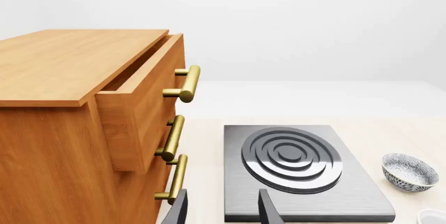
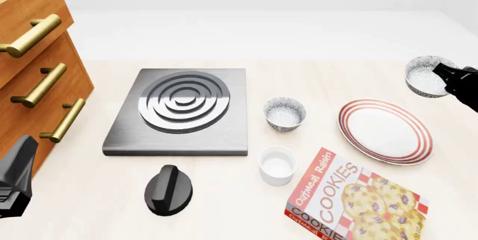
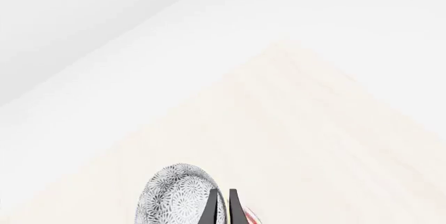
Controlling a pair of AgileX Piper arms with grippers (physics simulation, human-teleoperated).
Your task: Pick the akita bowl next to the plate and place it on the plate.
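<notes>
- A pale wooden tabletop [image 2: 89,206] is lying under a fixed camera; a large white plate [image 2: 386,131] with thin red rings is sitting at the right side of it.
- The right hand [image 2: 446,78] is reaching in from the right edge and is gripping the rim of a speckled akita bowl [image 2: 427,76]; the bowl is appearing beyond the plate's far right edge and looks lifted, though I cannot be sure it is clear of the tabletop.
- In the right wrist view the two dark fingers [image 3: 214,209] are sitting very narrowly together, pinching the bowl's wall, with the speckled inside showing beside them and a sliver of red plate rim close by.
- A twin bowl [image 2: 285,113] is resting just to the left of the plate, near a plain white cup [image 2: 277,165]; a cookie box [image 2: 351,200] is lying in front of the plate.
- A dark stove plate [image 2: 181,111] with a ringed burner, a black knob [image 2: 169,189] and a wooden drawer cabinet [image 2: 33,78] with brass handles are filling the left side.
- The left hand [image 1: 221,211] is hanging idle near the cabinet, its fingers standing apart and holding nothing.
- My reading: the carrying step is under way; the next move is calling for bringing the bowl over the plate's middle, lowering it level, then letting the fingers part.
</notes>
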